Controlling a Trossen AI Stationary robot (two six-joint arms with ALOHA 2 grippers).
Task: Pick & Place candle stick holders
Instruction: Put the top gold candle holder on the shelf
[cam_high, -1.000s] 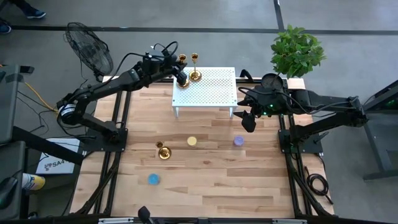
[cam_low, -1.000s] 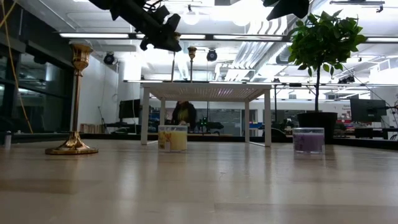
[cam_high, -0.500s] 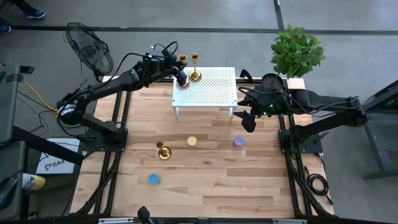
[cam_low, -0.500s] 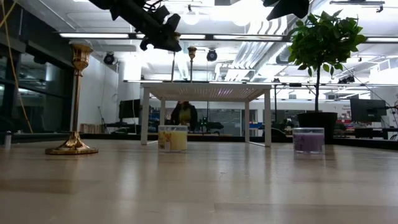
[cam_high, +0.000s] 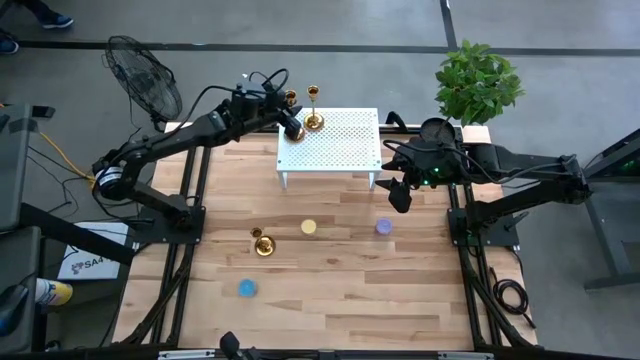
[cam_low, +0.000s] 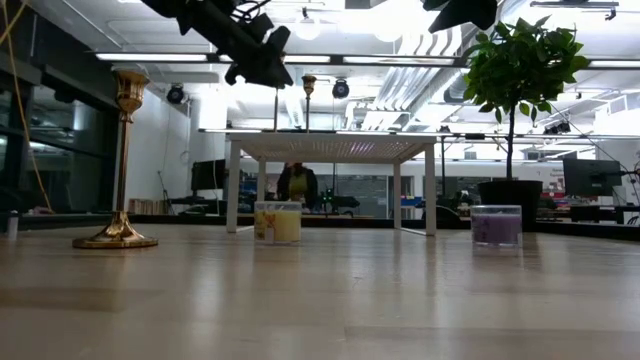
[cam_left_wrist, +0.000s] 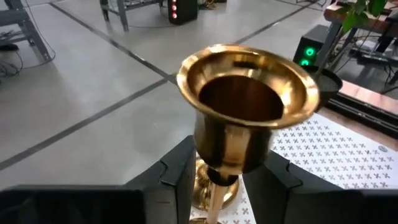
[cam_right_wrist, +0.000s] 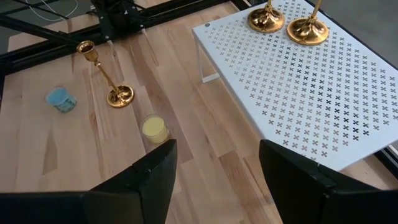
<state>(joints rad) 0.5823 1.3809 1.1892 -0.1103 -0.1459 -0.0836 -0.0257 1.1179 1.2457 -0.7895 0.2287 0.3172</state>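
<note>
Two gold candle stick holders stand upright by their round bases on the far left corner of the white perforated stand. My left gripper is open around the left holder, with one finger on either side of its thin stem just below the cup and a gap showing on both sides. The second holder stands just to its right. The third holder stands on the wooden table at the near left. My right gripper hangs open near the stand's right end with nothing between its fingers.
A yellow candle, a purple candle and a blue candle sit on the table in front of the stand. A potted plant stands at the far right. A fan stands off the far left corner.
My left gripper has opened around the stem of the left holder on the stand and has stayed in place. That holder remains upright on the stand.
</note>
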